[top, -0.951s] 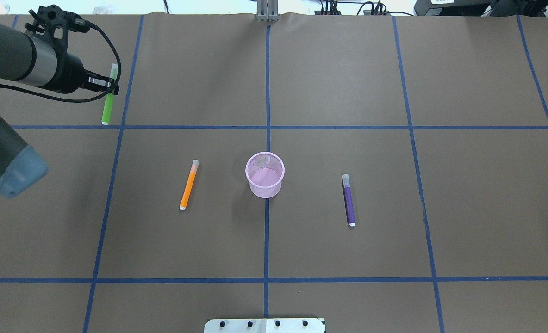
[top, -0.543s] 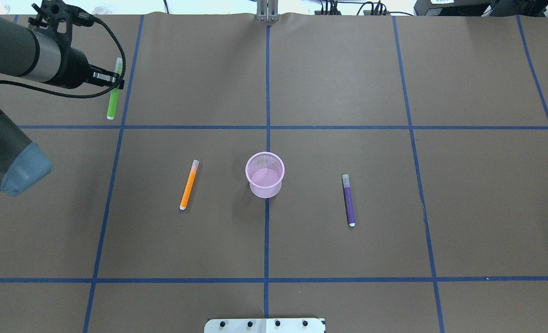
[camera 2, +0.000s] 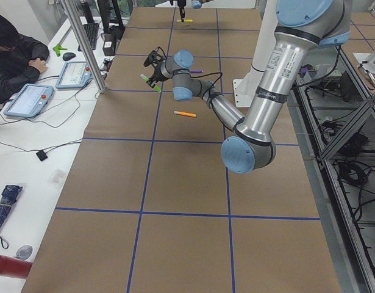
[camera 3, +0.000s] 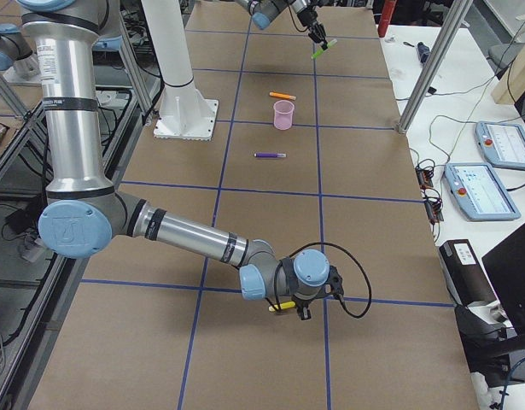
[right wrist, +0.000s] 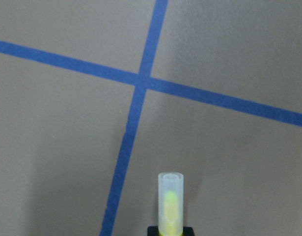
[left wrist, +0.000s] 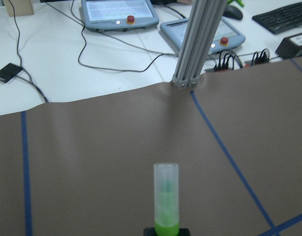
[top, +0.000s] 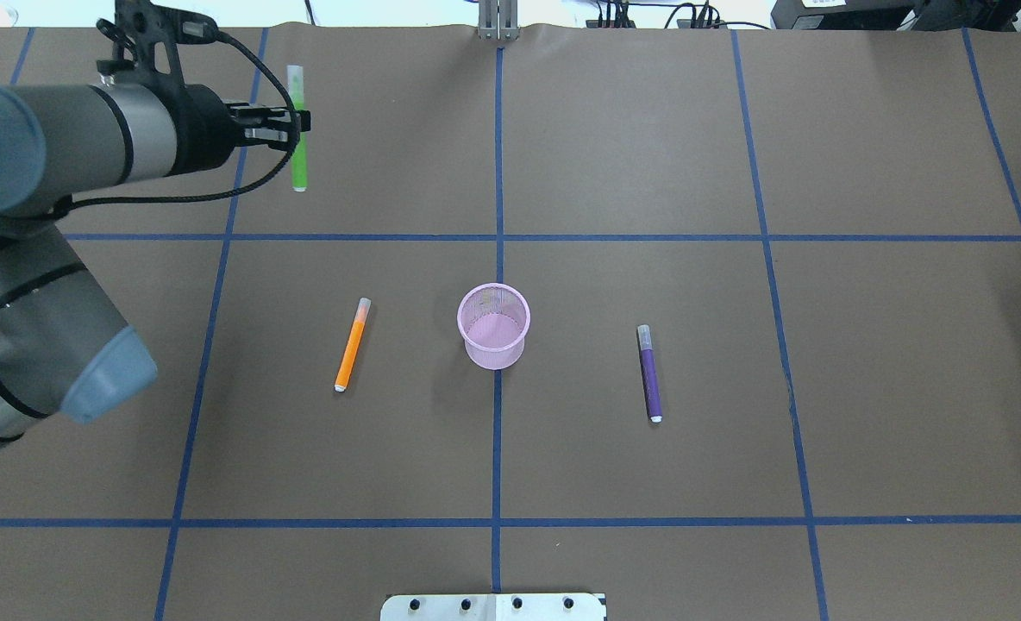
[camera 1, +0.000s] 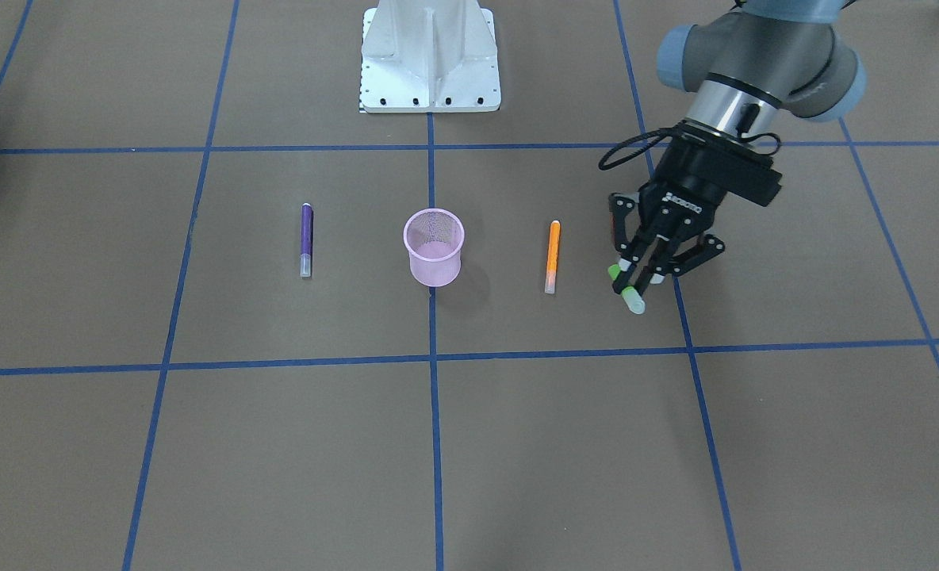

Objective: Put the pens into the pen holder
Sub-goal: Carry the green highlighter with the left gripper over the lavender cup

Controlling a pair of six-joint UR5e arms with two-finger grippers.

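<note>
Brown taped tabletop [top: 648,129]: left end effector [top: 295,128] clamped mid-barrel on green pen [top: 298,168], held aloft far left, likely bound for central pen holder [top: 493,326]; right end effector [right wrist: 170,231] seems closed on yellow pen [right wrist: 170,204].

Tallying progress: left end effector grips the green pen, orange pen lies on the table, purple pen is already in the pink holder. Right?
No: the overhead view shows the purple pen lying on the table, beside the empty pink pen holder. The left end effector grips the green pen, and the orange pen lies on the table.
</note>
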